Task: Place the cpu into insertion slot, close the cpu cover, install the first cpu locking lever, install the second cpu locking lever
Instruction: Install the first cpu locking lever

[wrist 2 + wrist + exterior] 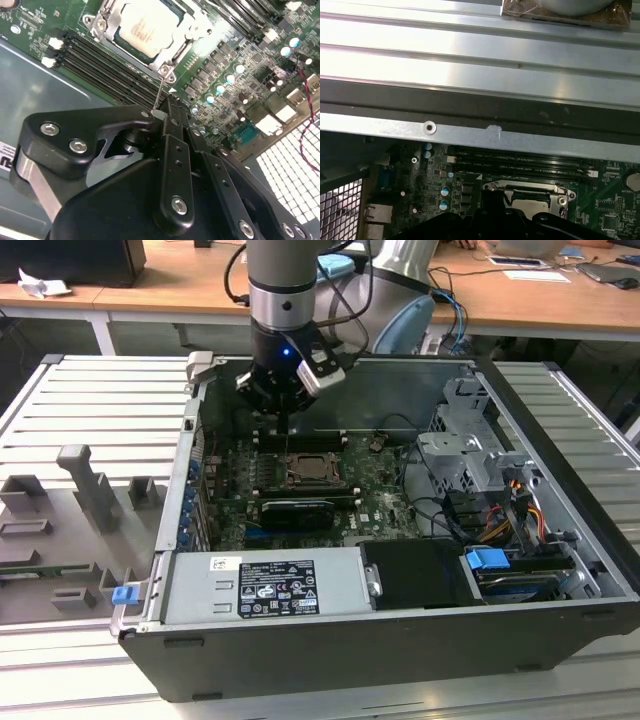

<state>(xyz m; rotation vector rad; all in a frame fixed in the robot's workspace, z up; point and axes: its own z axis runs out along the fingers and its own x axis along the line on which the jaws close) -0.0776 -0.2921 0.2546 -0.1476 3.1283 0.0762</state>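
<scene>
The cpu (142,22) lies silver top up in the insertion slot (305,472) on the green board. The cpu cover (186,37) lies flat over it, framing the chip. From the socket's corner a thin wire locking lever (159,92) stands up to my gripper (159,116), whose fingers are shut on its upper end. In the exterior view the gripper (287,412) hangs just beyond the socket's far edge, with the lever (289,440) running down from it. The first wrist view has the socket (530,197) just past the gripper's dark body.
Long black memory slots (100,65) run beside the socket. A black finned card (295,512) lies in front of it, then the power supply (265,585). A drive cage (470,440) and cables (480,515) fill the exterior view's right. The case wall (470,135) is close behind the gripper.
</scene>
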